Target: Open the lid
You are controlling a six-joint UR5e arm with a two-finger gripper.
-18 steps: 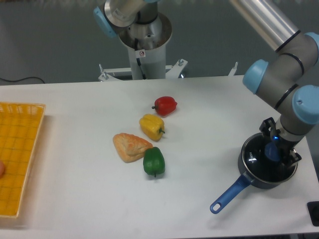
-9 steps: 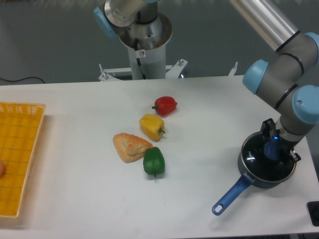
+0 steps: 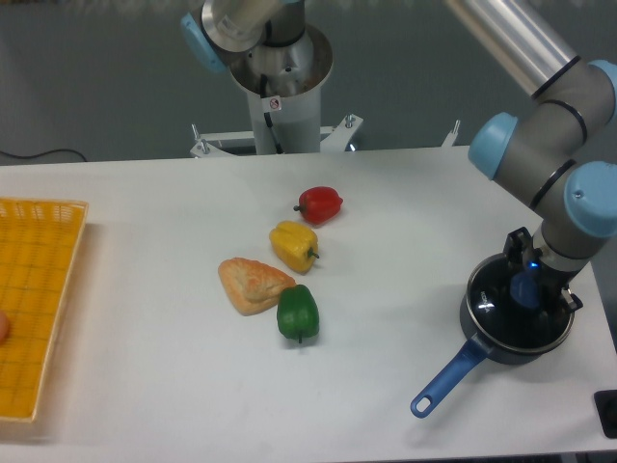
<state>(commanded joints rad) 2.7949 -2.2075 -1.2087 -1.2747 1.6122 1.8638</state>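
One round glass lid with a blue knob (image 3: 503, 307) sits on the dark blue long-handled saucepan (image 3: 482, 340) at the white counter's (image 3: 145, 386) right edge. My tool (image 3: 528, 288) straddles that knob — fingers either side, apparently closed on it.

A white table (image 3: 145, 386) carries everything. At its left edge lies a yellow mesh basket (image 3: 34, 299), partly cut off by the frame. Around the middle sit four things in a loose line running from far to near: a red pepper (image 3: 320, 204) farthest, a yellow pepper (image 3: 294, 244) just nearer, then a pastry (image 3: 252, 284) and a green pepper (image 3: 298, 312) touching each other (the pastry to the left). Well apart, near the right edge, stands a dark blue saucepan (image 3: 516, 323), its long blue handle (image 3: 448, 376) pointing toward the near left.
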